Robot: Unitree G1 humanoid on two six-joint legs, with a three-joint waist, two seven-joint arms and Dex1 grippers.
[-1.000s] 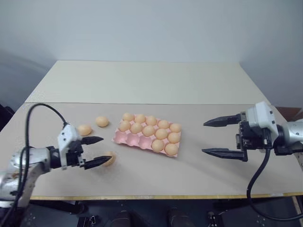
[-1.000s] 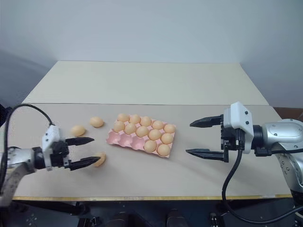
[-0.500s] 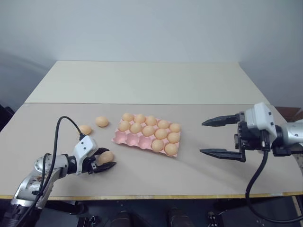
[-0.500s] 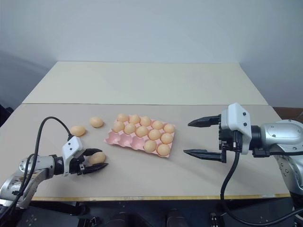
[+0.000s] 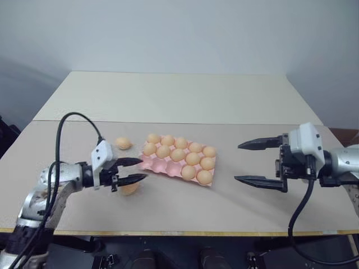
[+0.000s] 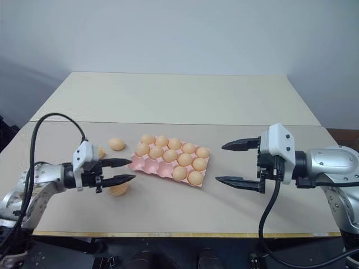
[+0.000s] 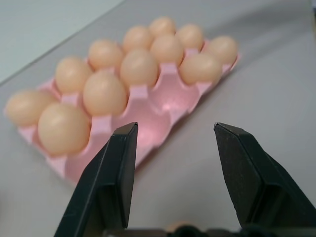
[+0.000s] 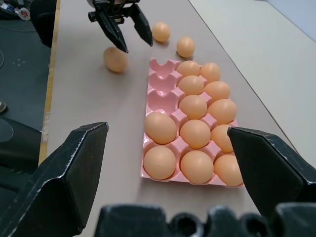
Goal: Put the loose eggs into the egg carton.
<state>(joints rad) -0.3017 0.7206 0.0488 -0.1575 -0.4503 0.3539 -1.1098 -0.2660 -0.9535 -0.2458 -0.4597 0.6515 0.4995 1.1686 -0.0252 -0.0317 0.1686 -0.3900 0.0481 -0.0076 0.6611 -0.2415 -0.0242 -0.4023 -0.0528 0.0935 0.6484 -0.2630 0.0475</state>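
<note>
Left gripper (image 5: 132,170) has moved level toward the egg carton (image 5: 147,164), fingers now narrowed but with nothing between them. The loose egg (image 5: 129,189) it was clenched around half a second ago lies on the bench just under the lower finger, so the pick looks lost and probably needs a redo. A second ago the gripper stood wide open beside that egg, farther out from the carton. Two more loose eggs wait behind it: one (image 5: 123,143) near the carton's far corner, another (image 6: 101,151) half hidden by the gripper body. The carton sits mid-bench, twelve eggs seated, three cups empty at the left end, straight ahead of the gripper. Right gripper (image 5: 238,162) hangs wide open and empty, right of the carton, same place as before.
</note>
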